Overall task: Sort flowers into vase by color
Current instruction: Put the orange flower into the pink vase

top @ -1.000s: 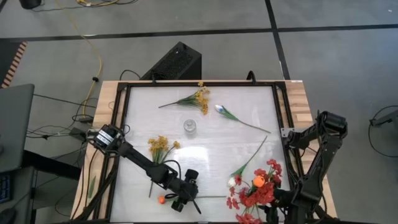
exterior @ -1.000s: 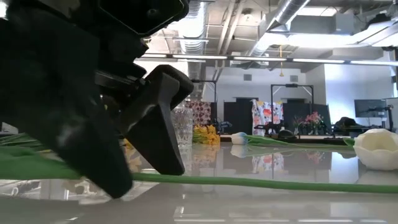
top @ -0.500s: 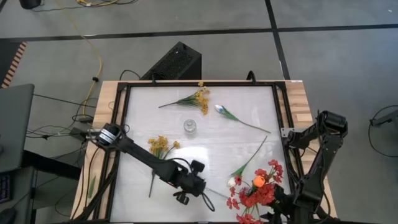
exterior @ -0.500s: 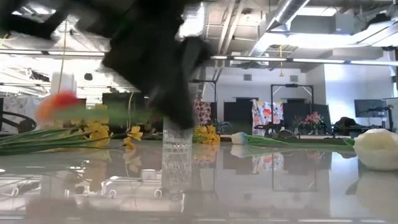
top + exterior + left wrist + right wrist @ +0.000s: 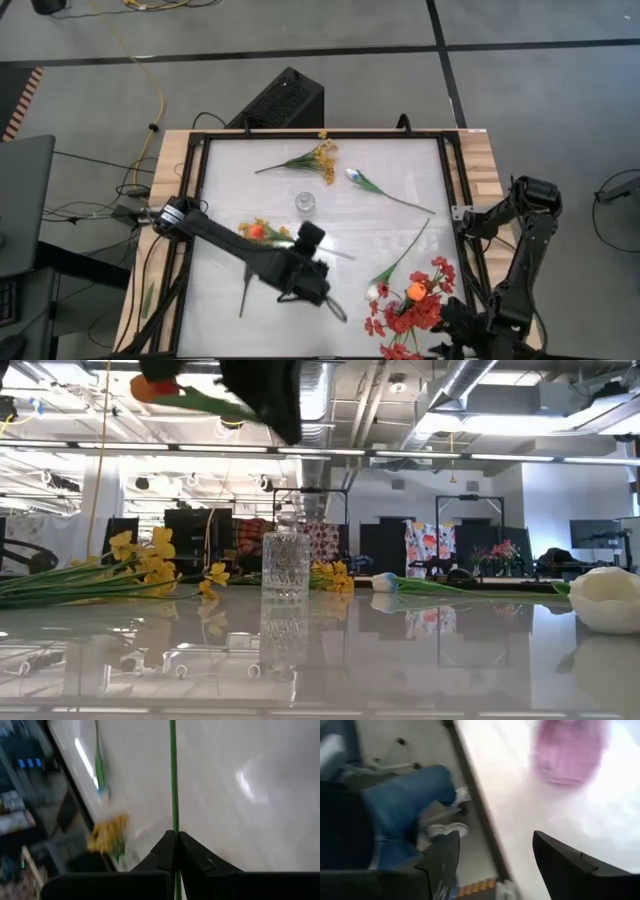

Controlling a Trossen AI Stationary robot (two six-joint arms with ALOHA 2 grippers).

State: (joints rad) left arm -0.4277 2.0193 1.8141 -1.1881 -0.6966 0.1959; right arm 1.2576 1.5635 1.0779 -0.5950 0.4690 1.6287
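Left gripper [image 5: 175, 836]: jaws clenched on the orange tulip's [image 5: 256, 231] green stem, carried above the counter [image 5: 400, 170], apparently so it can drop upright into the glass vase [image 5: 305, 203].
Right gripper [image 5: 492, 851]: jaws released, moving by the red sprays [image 5: 410, 312] at the counter's near right corner.
Left wrist view: shows the pinch itself.
Low view: shows the bud lifted higher than the vase's mouth, beside the yellow spray [image 5: 140, 555].
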